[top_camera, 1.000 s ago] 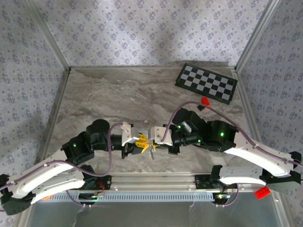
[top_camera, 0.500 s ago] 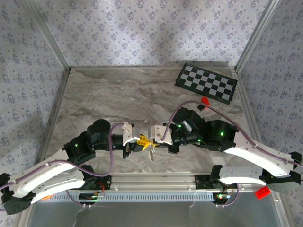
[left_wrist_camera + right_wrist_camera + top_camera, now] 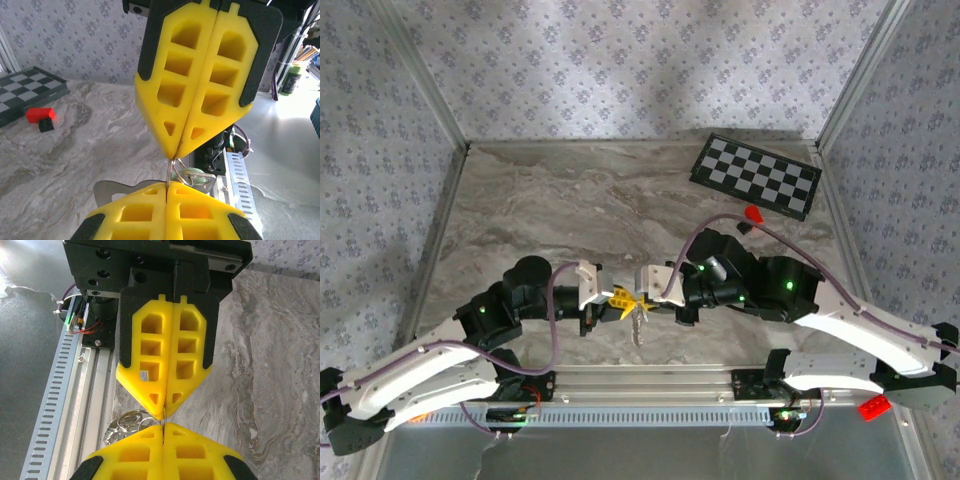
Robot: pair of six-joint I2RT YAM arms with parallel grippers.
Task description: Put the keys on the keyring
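Note:
My two grippers meet tip to tip high over the table's front middle. The left gripper (image 3: pixel 621 300) (image 3: pixel 167 185) is shut on a thin wire of the keyring (image 3: pixel 171 172). The right gripper (image 3: pixel 640 299) (image 3: pixel 163 426) is shut on the same wire from the other side. Silvery rings of the keyring (image 3: pixel 124 422) bunch beside the tips, and the rest hangs below them (image 3: pixel 638 326). A key with a mint-green head (image 3: pixel 194 176) dangles from the wire just behind my left fingers. A flat grey metal piece with a hole (image 3: pixel 112 192) shows at their left.
A checkerboard (image 3: pixel 755 175) lies at the back right, with a red block (image 3: pixel 754 213) and a small black piece (image 3: pixel 744 228) in front of it. The aluminium rail (image 3: pixel 650 380) runs along the near edge, well under the grippers. Another red block (image 3: pixel 873 406) sits off the table at the front right.
The left gripper's fingers, spread a second ago, have closed on the keyring wire. The right gripper has stayed shut and held its place.

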